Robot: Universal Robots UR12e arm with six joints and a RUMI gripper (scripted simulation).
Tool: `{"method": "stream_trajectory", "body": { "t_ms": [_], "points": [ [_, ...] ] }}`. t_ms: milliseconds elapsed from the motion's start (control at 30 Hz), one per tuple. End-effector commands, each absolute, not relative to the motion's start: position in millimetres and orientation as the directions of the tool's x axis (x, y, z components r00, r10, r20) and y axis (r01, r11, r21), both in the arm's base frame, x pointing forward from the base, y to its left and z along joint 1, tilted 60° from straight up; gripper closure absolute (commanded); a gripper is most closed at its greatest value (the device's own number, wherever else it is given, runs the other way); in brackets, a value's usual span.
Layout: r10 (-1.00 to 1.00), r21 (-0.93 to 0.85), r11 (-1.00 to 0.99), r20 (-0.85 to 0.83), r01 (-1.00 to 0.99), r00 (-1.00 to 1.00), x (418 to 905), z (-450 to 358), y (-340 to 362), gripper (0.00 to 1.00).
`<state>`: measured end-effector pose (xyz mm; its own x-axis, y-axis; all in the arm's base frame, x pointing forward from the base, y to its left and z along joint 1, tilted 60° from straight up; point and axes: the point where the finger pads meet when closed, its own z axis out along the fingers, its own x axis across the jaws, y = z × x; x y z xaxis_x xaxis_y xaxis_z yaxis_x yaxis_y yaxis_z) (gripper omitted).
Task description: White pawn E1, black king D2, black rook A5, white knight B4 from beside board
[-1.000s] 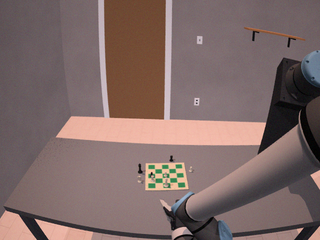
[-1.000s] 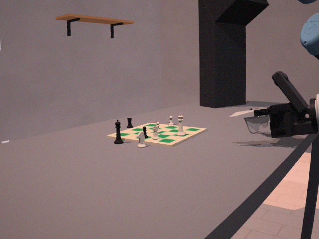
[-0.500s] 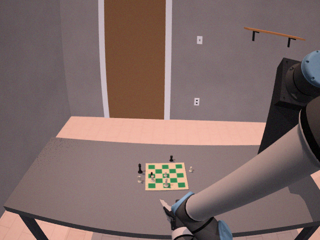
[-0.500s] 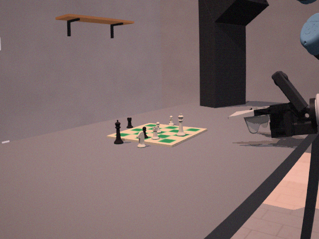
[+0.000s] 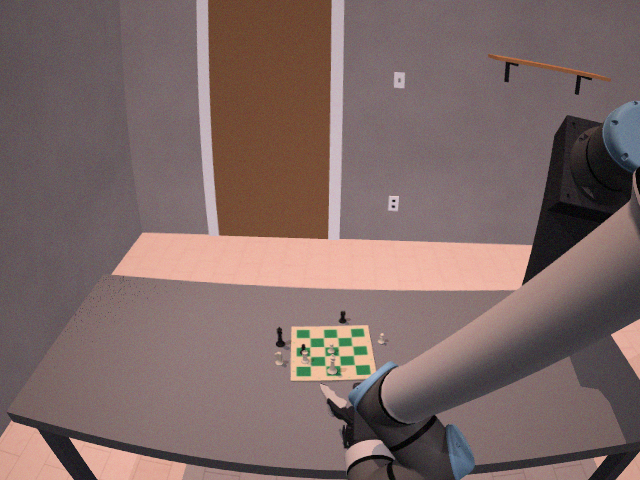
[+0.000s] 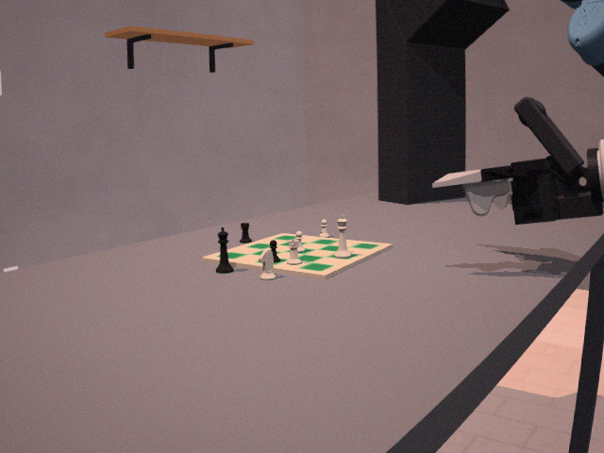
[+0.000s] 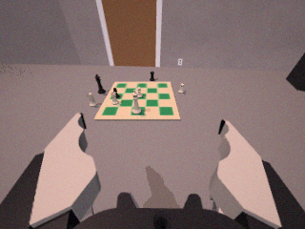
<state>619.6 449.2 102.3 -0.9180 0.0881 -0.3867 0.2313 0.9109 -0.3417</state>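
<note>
I can read no text anywhere from here. The board point(image 7: 106, 114) on the worktop point(image 7: 43, 110) has a pale border, but no letters or numbers on it come out legible in any view. The pieces, the door point(image 5: 268, 118) and the 2 wall plates point(image 5: 398, 79) carry no readable marks either.

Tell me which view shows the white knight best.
Exterior: the white knight stands in profile beside the board, shape clear. The top view shows it as a pale speck; the wrist view shows it small and blurred.
</note>
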Motion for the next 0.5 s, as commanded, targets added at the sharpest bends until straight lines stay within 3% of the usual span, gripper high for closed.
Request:
{"method": "stream_trajectory", "body": {
  "t_ms": [0, 467],
  "points": [
    [0.088, -0.341, 0.911, -0.387, 0.231, -0.918, 612.9, 118.3, 423.7, 0.00],
    [0.089, -0.340, 0.911, -0.386, 0.232, -0.918, 611.7, 120.7, 418.1, 0.00]
  ]
}}
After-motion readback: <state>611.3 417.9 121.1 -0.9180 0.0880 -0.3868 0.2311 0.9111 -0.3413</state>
